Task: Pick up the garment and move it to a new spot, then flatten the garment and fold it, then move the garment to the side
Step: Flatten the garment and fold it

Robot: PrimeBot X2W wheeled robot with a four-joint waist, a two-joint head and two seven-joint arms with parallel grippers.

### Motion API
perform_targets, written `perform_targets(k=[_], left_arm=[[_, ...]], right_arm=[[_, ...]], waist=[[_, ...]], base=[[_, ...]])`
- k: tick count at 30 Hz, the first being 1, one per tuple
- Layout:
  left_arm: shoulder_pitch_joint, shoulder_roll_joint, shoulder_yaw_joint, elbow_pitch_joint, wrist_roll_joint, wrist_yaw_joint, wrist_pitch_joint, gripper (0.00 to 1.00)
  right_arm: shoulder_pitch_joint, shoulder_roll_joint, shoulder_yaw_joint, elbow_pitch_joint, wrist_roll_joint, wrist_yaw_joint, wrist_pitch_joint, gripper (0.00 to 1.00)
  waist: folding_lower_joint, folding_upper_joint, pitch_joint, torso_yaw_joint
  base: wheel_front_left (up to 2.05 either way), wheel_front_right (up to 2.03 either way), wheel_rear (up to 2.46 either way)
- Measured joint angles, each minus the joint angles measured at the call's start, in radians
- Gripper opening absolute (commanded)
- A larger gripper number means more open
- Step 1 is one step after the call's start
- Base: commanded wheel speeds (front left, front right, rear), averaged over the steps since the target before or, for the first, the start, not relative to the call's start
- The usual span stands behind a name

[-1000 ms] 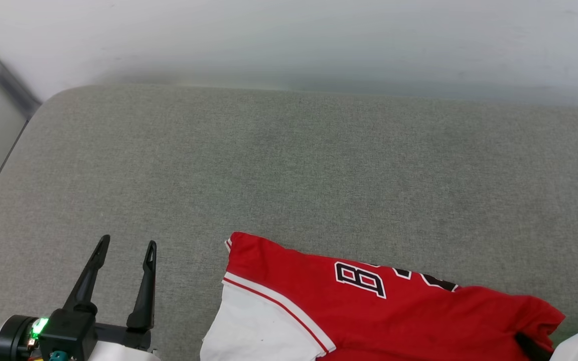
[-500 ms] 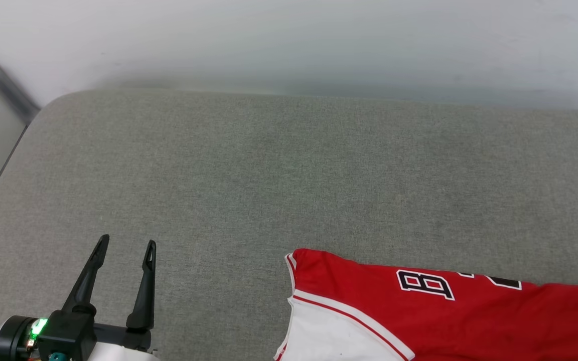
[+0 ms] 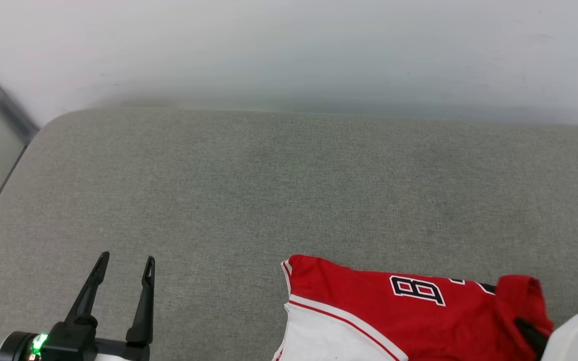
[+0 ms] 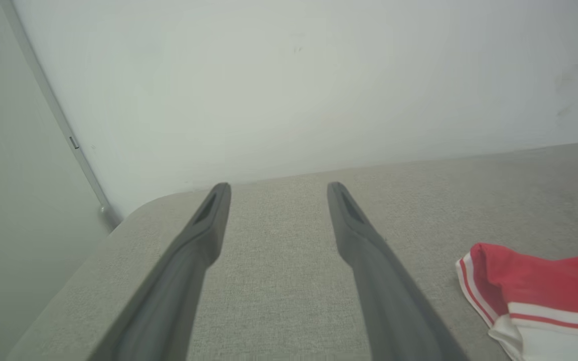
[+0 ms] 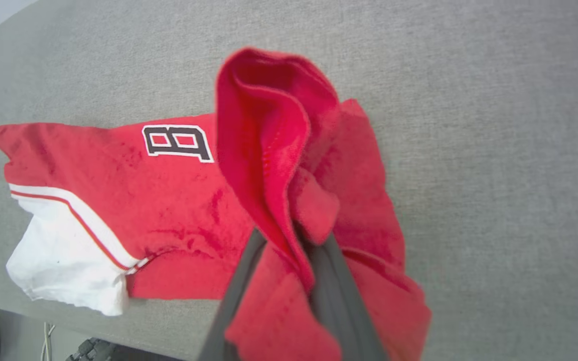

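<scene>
The garment (image 3: 369, 313), red with a white sleeve and a black-and-white "B" graphic, lies on the grey cushion (image 3: 269, 200) at the lower right of the head view. My right gripper (image 3: 531, 337) is shut on its right end, which is lifted and bunched. In the right wrist view the red fabric (image 5: 269, 150) wraps over my right gripper (image 5: 294, 235) and hides the fingertips; the rest of the shirt trails left, sleeve flat. My left gripper (image 3: 126, 260) stands open and empty well left of the shirt. In the left wrist view my left gripper (image 4: 277, 188) points at the wall, with the garment's sleeve end (image 4: 535, 286) to its right.
A white wall (image 3: 289, 50) runs along the cushion's far edge. A metal strip (image 3: 3, 100) stands at the back left corner, where the cushion rounds off. The cushion's near edge, with cables below it (image 5: 48, 341), shows in the right wrist view.
The garment slid right across the cushion, and its right end now stands bunched up in my right gripper. The head camera has tilted, so the whole picture sits lower. The left gripper stays open.
</scene>
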Motion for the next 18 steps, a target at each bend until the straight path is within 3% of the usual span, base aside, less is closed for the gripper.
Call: perform_targets(k=[8, 12, 18], left_arm=[[0.002, -0.019, -0.007, 0.012, 0.005, -0.008, 0.000, 1.00], [0.001, -0.025, -0.008, 0.018, 0.008, -0.015, 0.000, 1.00], [0.000, -0.027, -0.015, 0.032, 0.008, -0.022, 0.000, 1.00]], right_arm=[[0.023, 0.060, 0.139, -0.107, 0.057, 0.000, 0.095, 0.00], [0.023, 0.062, 0.226, -0.061, 0.224, 0.000, 0.058, 0.00], [-0.010, 0.063, 0.347, 0.034, 0.322, 0.000, -0.047, 0.00]], waist=[[0.0000, 0.0000, -0.003, 0.014], [0.0000, 0.0000, -0.002, 0.029], [-0.0001, 0.0000, -0.002, 0.057]], base=[[0.00, 0.00, 0.00], [0.00, 0.00, 0.00], [0.00, 0.00, 0.00]])
